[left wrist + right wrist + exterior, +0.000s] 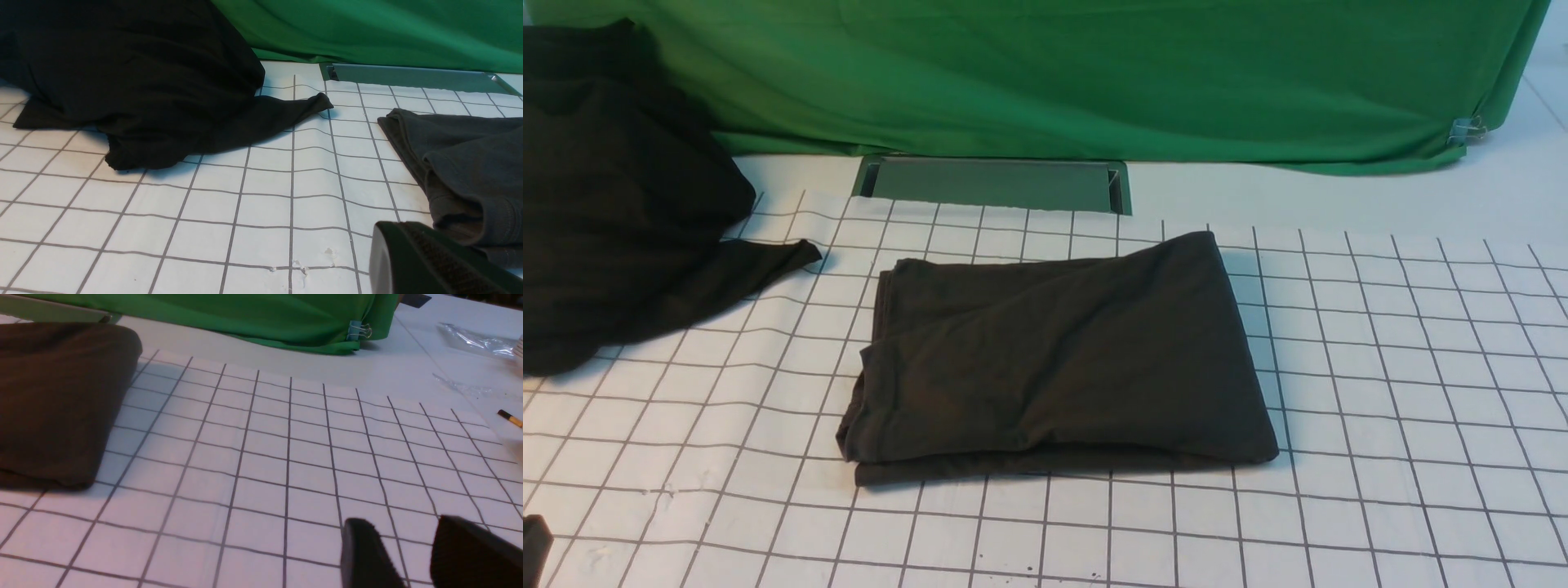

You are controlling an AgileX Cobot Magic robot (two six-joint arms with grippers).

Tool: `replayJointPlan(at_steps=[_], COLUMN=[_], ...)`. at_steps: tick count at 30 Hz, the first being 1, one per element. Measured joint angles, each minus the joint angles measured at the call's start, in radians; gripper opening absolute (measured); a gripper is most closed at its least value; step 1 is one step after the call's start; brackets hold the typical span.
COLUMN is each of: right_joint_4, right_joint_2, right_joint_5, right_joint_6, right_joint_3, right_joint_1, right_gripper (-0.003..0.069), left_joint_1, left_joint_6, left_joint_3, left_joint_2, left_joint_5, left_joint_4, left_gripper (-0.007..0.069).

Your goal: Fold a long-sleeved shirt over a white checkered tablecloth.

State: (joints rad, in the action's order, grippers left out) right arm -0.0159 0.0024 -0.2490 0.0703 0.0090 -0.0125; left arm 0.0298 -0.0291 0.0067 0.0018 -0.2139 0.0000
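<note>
Tablecloth point(1405, 392) lies bare right of folded shirt point(1054, 359).

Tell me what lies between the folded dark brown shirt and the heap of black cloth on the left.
Only bare white checkered tablecloth separates the folded dark brown shirt from the black cloth heap, as the front view shows.

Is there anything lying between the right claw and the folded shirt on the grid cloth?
Nothing visible. Between the right claw and the folded shirt lies only bare tablecloth. The binder clip and plastic wrap sit off to the far side.
</note>
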Motion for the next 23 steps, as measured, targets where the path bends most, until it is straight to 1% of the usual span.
replayJointPlan(at_steps=[23], right_joint_4=[-0.001], right_joint_2=[0.000], right_joint_5=[0.000], right_joint_6=[0.000], right_joint_3=[0.000], right_joint_1=[0.000], right_gripper=[0.0242], left_joint_1=[0.000], left_joint_6=[-0.016], left_joint_3=[0.000], left_joint_2=[0.000], left_joint_5=[0.000], left_joint_4=[0.000], left_gripper=[0.0003])
